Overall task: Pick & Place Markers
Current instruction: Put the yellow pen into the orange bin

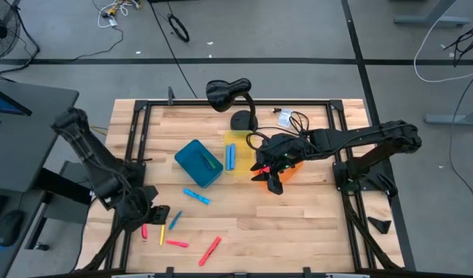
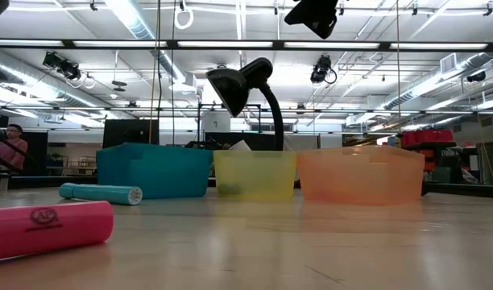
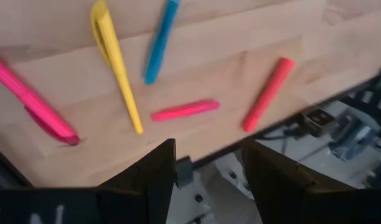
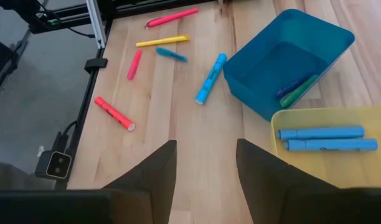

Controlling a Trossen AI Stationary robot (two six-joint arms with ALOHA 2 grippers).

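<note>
Several markers lie flat on the near-left part of the table: a blue one (image 1: 196, 197), a short blue one (image 1: 175, 220), a yellow one (image 1: 161, 232) and red-pink ones (image 1: 209, 251). Two blue markers (image 4: 321, 138) lie in the yellow bin (image 1: 235, 139). A green and a blue marker (image 4: 296, 91) lie in the blue bin (image 1: 198, 162). My left gripper (image 1: 158, 213) (image 3: 206, 168) hovers open over the table's near-left corner, beside the loose markers. My right gripper (image 1: 271, 179) (image 4: 206, 168) is open and empty above the orange bin (image 1: 290, 168).
A black desk lamp (image 1: 229, 93) stands at the far edge behind the bins, with cables (image 1: 287, 120) beside it. Bare wood lies between the bins and the near edge. In the low view a pink marker (image 2: 45, 225) and a teal one (image 2: 101, 193) lie close by.
</note>
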